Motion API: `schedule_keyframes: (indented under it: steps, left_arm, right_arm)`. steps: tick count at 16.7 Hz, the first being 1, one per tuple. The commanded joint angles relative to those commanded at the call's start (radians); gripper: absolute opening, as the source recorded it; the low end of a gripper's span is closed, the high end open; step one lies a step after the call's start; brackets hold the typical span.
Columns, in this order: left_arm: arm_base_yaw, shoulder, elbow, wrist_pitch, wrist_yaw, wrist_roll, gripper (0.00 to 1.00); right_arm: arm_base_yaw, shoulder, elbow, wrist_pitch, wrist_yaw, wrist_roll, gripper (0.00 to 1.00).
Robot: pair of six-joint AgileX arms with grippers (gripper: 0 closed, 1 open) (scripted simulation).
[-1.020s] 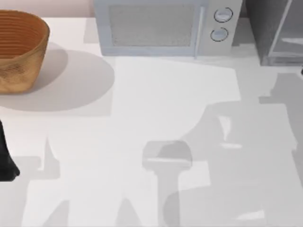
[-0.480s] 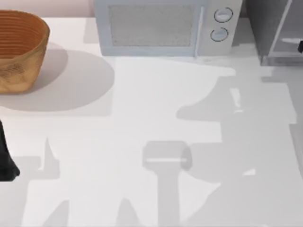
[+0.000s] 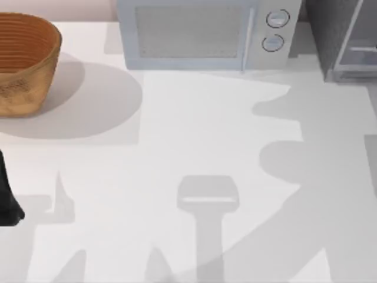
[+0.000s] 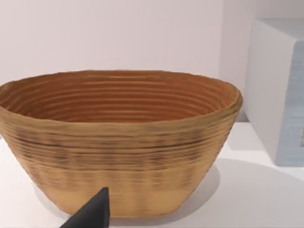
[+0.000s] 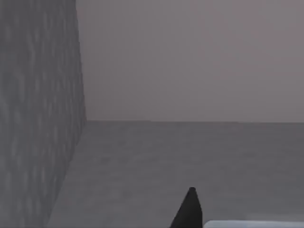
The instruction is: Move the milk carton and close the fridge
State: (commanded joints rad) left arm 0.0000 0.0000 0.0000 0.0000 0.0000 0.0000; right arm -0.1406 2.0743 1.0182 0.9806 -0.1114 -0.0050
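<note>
Top view: speckled dark-grey boxy fridge (image 3: 330, 35)

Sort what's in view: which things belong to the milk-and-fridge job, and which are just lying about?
Job:
- fridge, back right corner of the table, partly in view
- right tool, facing a dim grey space beside a speckled wall

Lying about:
- basket, back left
- microwave, back middle
- left arm, parked at left edge

Matte black throughout — the left arm (image 3: 7, 197) a tapering bulk, the fingers (image 4: 90, 213) plain pointed wedges.
</note>
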Motion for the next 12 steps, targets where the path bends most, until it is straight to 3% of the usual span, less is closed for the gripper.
schedule_keyframes:
  steps: [6,12]
  left_arm:
    - [0.0,0.0,0.0,0.0,0.0,0.0,1.0]
    - [0.0,0.0,0.0,0.0,0.0,0.0,1.0]
  right_arm:
    - [-0.048,0.166,0.213,-0.05,-0.052,0.0,0.0]
    - [-0.054,0.188,0.238,-0.062,-0.061,0.003,0.0]
